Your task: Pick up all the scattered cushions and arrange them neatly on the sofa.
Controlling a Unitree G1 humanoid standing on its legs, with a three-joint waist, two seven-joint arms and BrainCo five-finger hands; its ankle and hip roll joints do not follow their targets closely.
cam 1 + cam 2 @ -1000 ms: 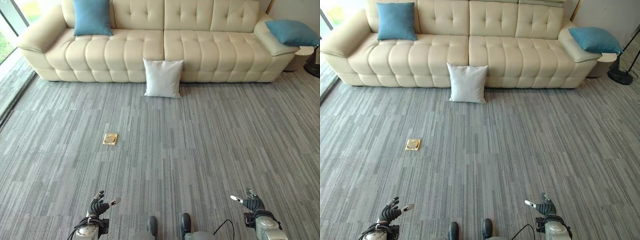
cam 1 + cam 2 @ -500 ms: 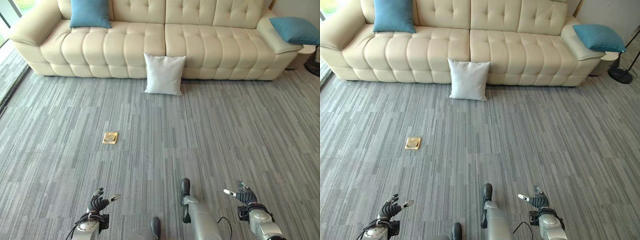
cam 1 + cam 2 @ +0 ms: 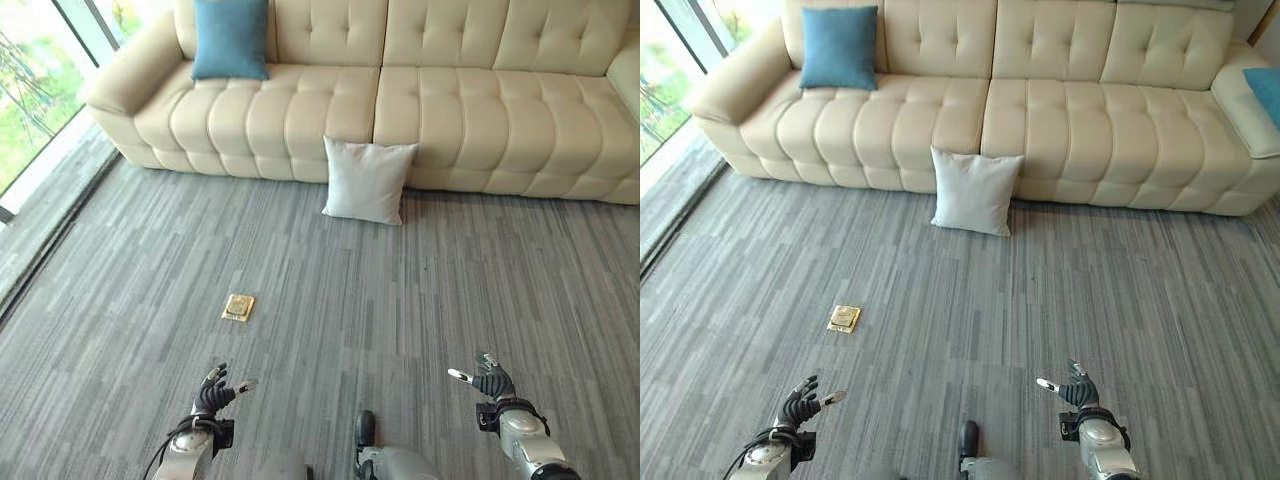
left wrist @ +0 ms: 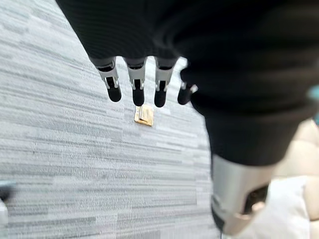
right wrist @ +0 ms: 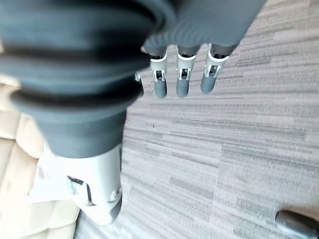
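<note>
Approaching phase, judged from layout: white cushion [image 3: 367, 180] stood on carpet [image 3: 400, 290], leaning vs sofa [image 3: 450, 110] front near the middle seam, well apart from both hands. It's the obvious floor stray, so prob. first pick. Blue cushion [image 3: 231, 38] already upright on seat by sofa's left-end arm, looked placed ok. A 2nd blue cushion [image 3: 1268, 92] just peeked at frame edge on the other sofa arm, may need tidying, cannot tell. Left hand [image 3: 213, 395] low & fwd at robot's left, fingers loosely curled w/ thumb out, holding nothing. Right hand [image 3: 1072, 388] same height on right, fingers relaxed, thumb sticking inward, empty too. Both likely carried ready for a 2-hand grab since cushion is wide & soft. Small brass floor plate [image 3: 238, 306] lay between left hand and sofa, not part of task.
</note>
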